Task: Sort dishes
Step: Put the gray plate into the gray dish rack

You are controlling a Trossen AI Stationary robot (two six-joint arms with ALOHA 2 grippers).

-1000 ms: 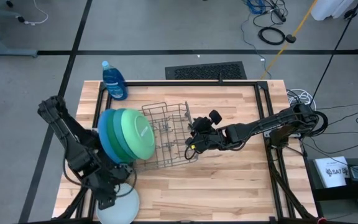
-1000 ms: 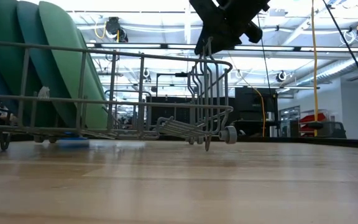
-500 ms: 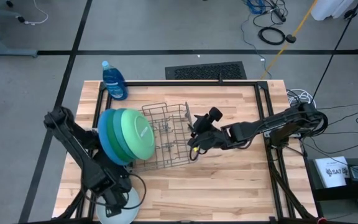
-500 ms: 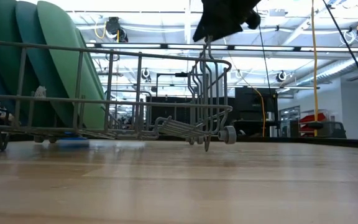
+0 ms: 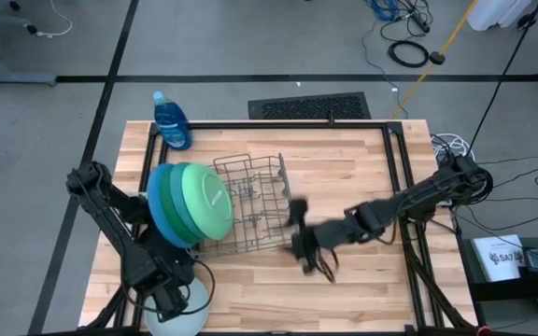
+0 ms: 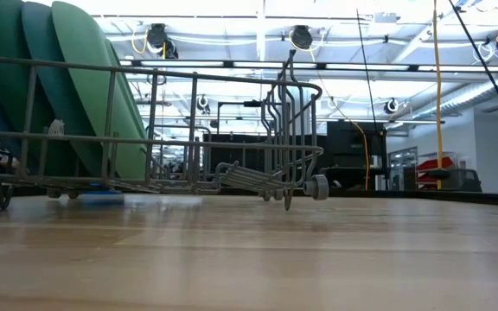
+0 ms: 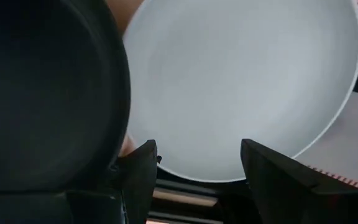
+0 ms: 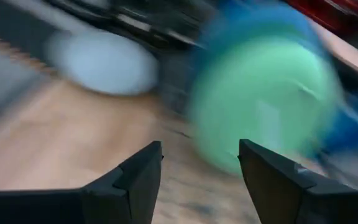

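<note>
Dishes: four racked, one flat.
Blue, dark green, teal, light green plates (image 5: 204, 201) stand upright; my left gripper (image 7: 197, 165) spread over pale plate (image 7: 241, 81); my right gripper (image 8: 199, 163) spread, empty.

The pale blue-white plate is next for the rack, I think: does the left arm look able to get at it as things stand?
Probably yes. The left gripper hangs right above the pale blue-white plate, fingers open; only the racked plates sit close beside it.

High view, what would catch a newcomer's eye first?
Four plates, blue, dark green, teal and light green, stand on edge at the grey wire rack's left end. The left pincer hovers open over a pale plate at the table's near left corner.
</note>
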